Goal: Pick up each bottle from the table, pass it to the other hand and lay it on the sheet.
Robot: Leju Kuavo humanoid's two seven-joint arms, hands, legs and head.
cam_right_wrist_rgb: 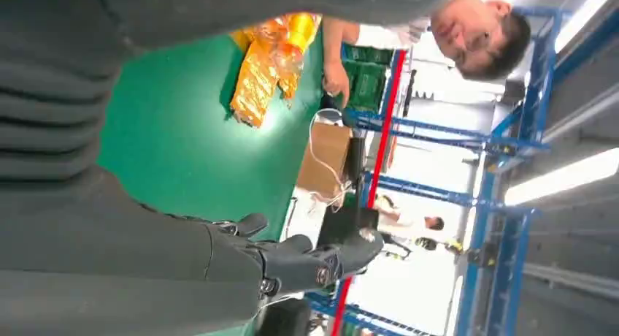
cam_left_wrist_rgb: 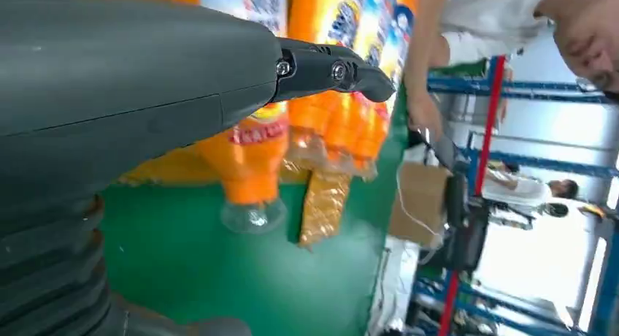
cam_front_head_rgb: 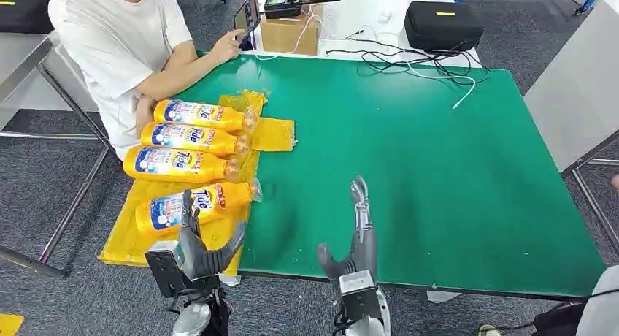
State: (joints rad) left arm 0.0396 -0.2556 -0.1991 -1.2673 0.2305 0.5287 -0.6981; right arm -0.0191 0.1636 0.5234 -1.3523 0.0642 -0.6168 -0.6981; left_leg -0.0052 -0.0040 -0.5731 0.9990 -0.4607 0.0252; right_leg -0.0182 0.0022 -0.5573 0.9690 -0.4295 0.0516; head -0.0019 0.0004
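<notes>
Left hand [cam_front_head_rgb: 198, 242] sits at the lower left of the head view, fingers spread and holding nothing, right over the nearest bottle [cam_front_head_rgb: 191, 204]. Right hand [cam_front_head_rgb: 354, 237], lower centre, is open and empty over the green table [cam_front_head_rgb: 438, 168]. All four bottles lie on the yellow sheet [cam_front_head_rgb: 274, 134] at left.

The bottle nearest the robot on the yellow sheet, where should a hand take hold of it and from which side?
Probably around the labelled middle of the nearest bottle, coming down from above. It lies on its side on the yellow sheet, cap toward the green table, so the wide body faces up. The left hand, fingers apart, hovers beside it; the neck looks too narrow for a sure hold.
</notes>
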